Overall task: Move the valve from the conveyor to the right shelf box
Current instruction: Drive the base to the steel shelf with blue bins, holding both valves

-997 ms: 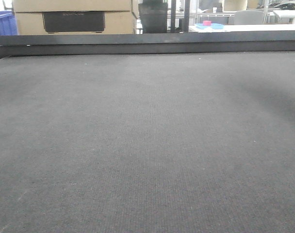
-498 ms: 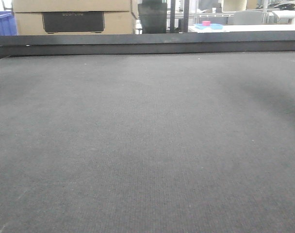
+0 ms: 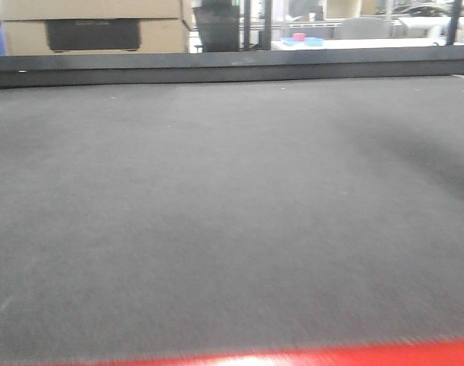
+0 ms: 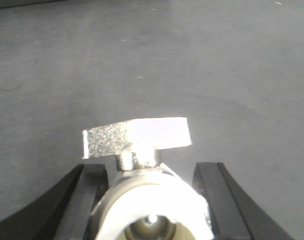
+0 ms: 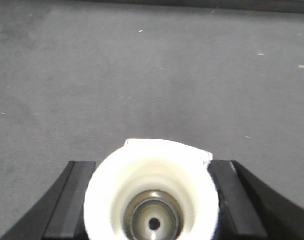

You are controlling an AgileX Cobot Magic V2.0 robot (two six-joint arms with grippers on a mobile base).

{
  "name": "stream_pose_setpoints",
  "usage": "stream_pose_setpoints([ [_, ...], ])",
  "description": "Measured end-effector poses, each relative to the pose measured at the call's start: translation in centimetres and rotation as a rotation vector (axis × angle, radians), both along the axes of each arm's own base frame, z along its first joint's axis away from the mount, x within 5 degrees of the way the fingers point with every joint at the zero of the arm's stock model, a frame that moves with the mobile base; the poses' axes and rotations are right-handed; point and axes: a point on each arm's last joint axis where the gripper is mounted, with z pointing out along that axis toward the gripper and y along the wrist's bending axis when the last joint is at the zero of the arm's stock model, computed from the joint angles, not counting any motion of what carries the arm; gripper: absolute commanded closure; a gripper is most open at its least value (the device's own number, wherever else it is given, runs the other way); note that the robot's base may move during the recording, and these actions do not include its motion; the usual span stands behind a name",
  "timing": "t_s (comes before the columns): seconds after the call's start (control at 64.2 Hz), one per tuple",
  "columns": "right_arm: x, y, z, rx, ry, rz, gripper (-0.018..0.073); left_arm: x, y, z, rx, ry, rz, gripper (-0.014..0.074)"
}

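In the left wrist view a silver valve (image 4: 142, 172) with a flat metal handle (image 4: 137, 137) and a white end cap sits between black fingers (image 4: 89, 197). My left gripper (image 4: 151, 200) is shut on it above the dark grey conveyor (image 4: 157, 65). The right wrist view shows a second valve (image 5: 152, 195) end-on, white cap toward the camera, and my right gripper (image 5: 152, 202) is shut on it over the belt (image 5: 142, 75). Neither gripper shows in the front view. The right shelf box is out of view.
The front view shows the belt (image 3: 232, 198) with a black rail (image 3: 232, 67) along its far side and a red frame edge (image 3: 331, 356) at the bottom. Beyond the rail stand cardboard boxes (image 3: 95, 27) and a white table with small coloured items (image 3: 304, 40).
The front view has shifted: the background slid left, the far rail sits a little higher, and the red frame edge has come into view at the bottom.
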Motion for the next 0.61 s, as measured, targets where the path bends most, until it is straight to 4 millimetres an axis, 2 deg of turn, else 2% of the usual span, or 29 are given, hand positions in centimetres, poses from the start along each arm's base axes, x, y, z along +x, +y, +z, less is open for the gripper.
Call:
stream_pose_setpoints([
  [0.607,0.15,0.02,0.25,0.008,-0.031,-0.002,0.0712,0.0,0.05,0.05,0.007,-0.004,0.002,0.0708],
])
